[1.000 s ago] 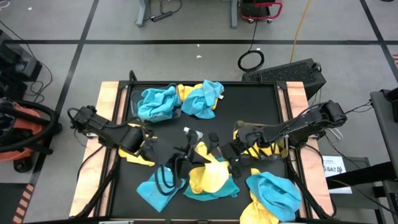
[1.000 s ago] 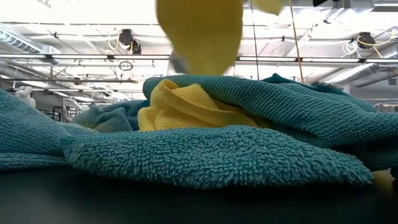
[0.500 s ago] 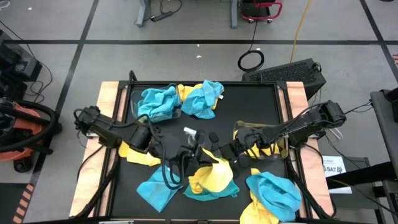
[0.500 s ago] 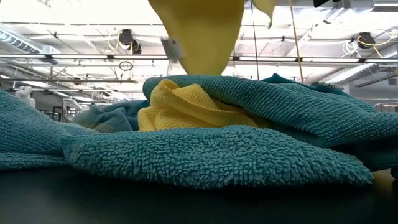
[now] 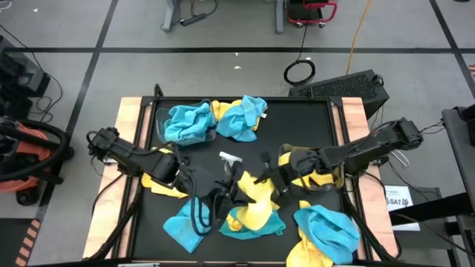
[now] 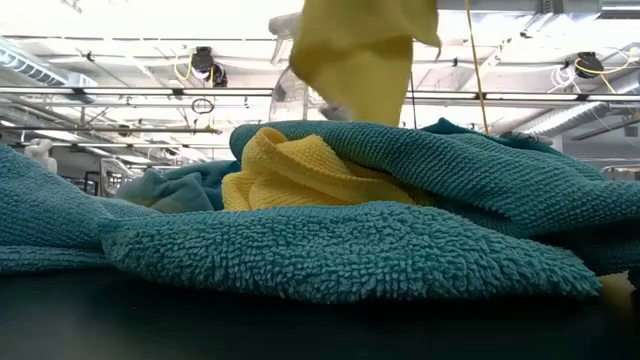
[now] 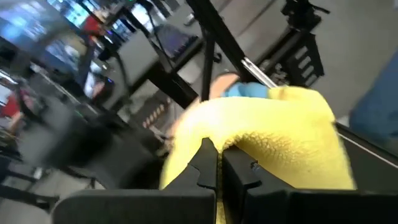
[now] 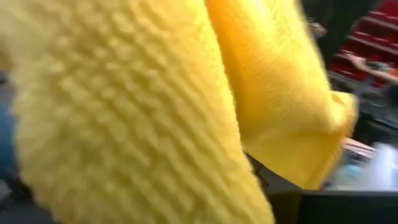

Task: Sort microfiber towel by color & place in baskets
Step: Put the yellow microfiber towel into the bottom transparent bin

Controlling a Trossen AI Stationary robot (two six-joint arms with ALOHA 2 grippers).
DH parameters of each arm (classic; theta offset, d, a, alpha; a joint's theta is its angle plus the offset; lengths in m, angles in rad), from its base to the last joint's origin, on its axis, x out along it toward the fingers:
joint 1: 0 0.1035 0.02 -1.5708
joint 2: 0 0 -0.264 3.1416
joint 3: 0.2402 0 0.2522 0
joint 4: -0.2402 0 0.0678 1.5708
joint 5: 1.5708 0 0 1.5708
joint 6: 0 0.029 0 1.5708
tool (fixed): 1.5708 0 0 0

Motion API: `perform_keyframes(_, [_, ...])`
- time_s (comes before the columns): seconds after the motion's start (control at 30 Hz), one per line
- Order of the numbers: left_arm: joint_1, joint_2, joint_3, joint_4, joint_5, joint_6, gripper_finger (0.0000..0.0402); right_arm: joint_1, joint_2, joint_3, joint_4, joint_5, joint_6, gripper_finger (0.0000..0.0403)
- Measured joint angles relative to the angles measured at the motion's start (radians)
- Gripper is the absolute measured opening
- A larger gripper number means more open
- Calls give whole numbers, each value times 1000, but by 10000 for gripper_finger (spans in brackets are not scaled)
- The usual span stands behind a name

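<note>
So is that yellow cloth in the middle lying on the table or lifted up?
Lifted: the yellow cloth hangs above the pile, pinched in the left hand.

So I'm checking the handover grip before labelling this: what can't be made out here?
- Right gripper fingers: right wrist view is filled by the yellow towel.
- Table behind the teal towels: low view, blocked by them.
- Basket contents under the blue towels: high view.
- Room: left wrist view, blurred.

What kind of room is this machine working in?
Probably a robotics lab or workshop: bare ceiling pipes and ducts overhead, a taped concrete floor with a loose coiled cable, and a black worktable strewn with towels.
</note>
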Motion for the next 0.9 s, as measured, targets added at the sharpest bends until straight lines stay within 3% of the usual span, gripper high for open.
perform_keyframes(0.23, [10, 0, -16, -100, -34, -144, 18, 21, -178, 0, -127, 120, -31, 1])
perform_keyframes(0.63, [98, 85, -94, 11, -77, -227, 174, 21, -327, 0, -257, 117, 5, 1])
perform_keyframes(0.9, [148, 141, -96, 46, -77, -268, 225, 20, -389, 0, -457, 117, 51, 0])
